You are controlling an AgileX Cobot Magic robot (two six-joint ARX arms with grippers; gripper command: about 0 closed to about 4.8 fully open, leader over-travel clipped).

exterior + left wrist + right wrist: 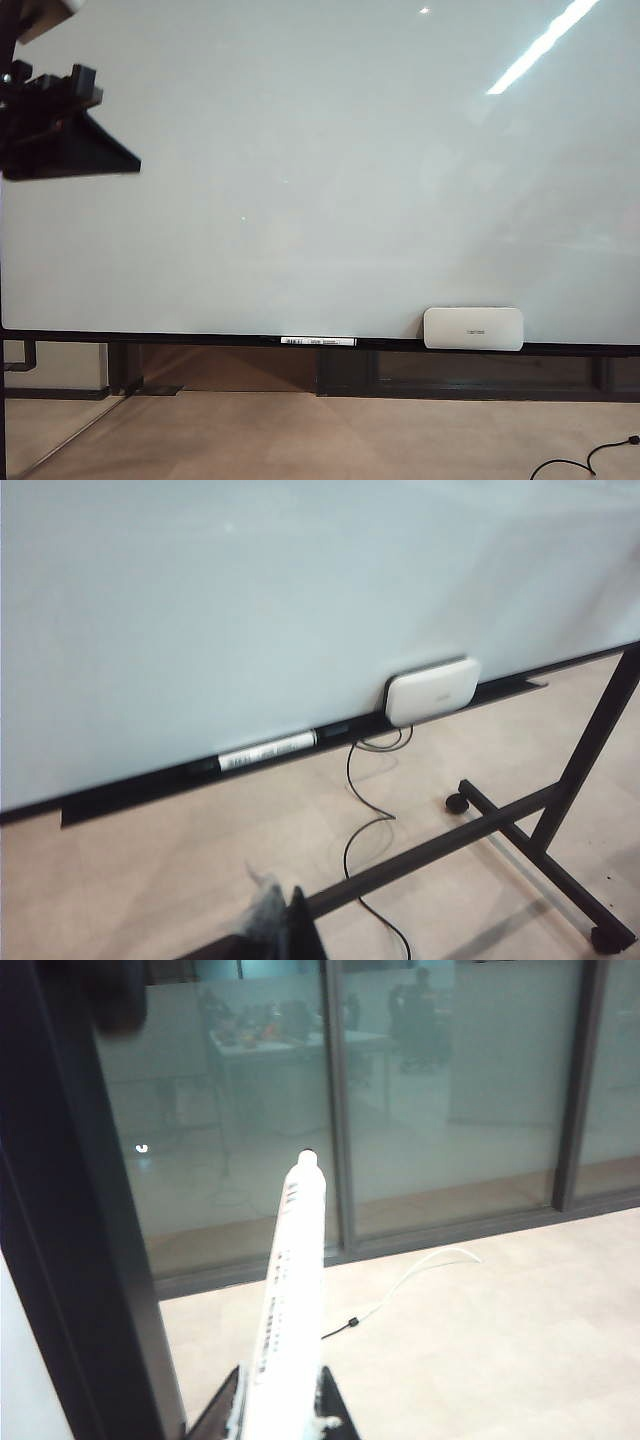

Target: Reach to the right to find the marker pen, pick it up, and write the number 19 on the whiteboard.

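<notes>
The whiteboard [320, 180] fills the exterior view and the upper part of the left wrist view [250, 600]; its surface is bare and no number 19 shows on it. In the right wrist view my right gripper [282, 1385] is shut on the marker pen [295, 1280], a white barrel with a dark tip that points away towards a glass wall. This gripper is out of the exterior view. My left gripper [125, 158] hangs at the board's upper left, its fingertips [300, 925] together with nothing between them.
A white eraser [473, 328] sits on the dark bottom rail [150, 338], with another white pen [318, 341] lying on the rail to its left. The board's wheeled stand [540, 830] and a loose cable [355, 810] are on the floor. A dark upright post [80, 1260] is close to the right gripper.
</notes>
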